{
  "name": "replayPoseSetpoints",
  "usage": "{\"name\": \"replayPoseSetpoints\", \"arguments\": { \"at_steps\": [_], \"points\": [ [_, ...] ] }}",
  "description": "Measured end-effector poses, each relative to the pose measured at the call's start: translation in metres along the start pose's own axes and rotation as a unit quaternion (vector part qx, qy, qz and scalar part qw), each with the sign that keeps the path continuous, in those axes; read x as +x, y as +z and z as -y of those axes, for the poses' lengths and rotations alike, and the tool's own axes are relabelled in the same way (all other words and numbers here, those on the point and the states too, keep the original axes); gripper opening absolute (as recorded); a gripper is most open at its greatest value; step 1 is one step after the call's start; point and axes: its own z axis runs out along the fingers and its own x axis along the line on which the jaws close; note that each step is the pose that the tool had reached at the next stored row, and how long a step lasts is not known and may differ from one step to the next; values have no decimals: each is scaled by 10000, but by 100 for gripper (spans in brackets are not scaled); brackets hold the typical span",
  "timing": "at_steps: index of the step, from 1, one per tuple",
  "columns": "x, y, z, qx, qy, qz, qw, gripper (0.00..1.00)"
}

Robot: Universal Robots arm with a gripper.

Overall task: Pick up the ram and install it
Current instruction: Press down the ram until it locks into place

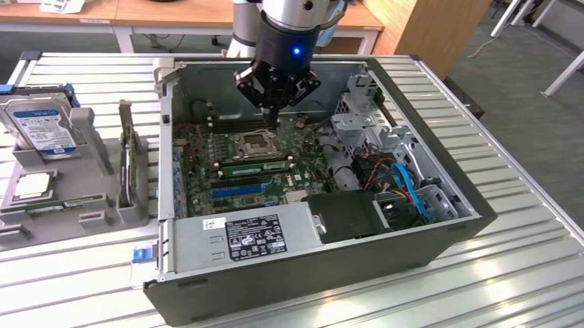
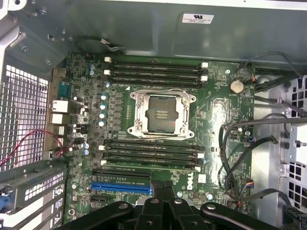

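Ram (image 1: 258,166), as far as I can judge, is the green stick standing in one of the slots just beside the CPU socket (image 1: 253,145), on the side toward the power supply (image 1: 246,236). From the wrist view I cannot tell whether its end latches are fully home.

The claw (image 1: 271,113) hangs inside the case (image 1: 438,236), over the board (image 1: 301,137) near the bank of slots on the power supply side of the socket. Its fingers are closed tight together and I see nothing between them.

My worries from here:

- The socket is open, with bare contacts showing, and the claw is near it. Any sideways drift while low could drag a fingertip across those contacts and ruin them.
- If the stick is only half seated, one end may sit high. A push off its centre could then tilt it in the slot or crack it.
- With shut fingers I have a narrow, hard point of contact, so pressing in the wrong place loads the board itself.
- Loose cables (image 1: 401,181) lie on the exterior view's right, and a wide swing out could snag them.
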Motion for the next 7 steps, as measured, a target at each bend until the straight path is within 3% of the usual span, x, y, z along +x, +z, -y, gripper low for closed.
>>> {"name": "replayPoseSetpoints", "arguments": {
  "at_steps": [7],
  "points": [
    [0, -1, 0, -1, 11, 1, 10000, 10]
  ]
}}
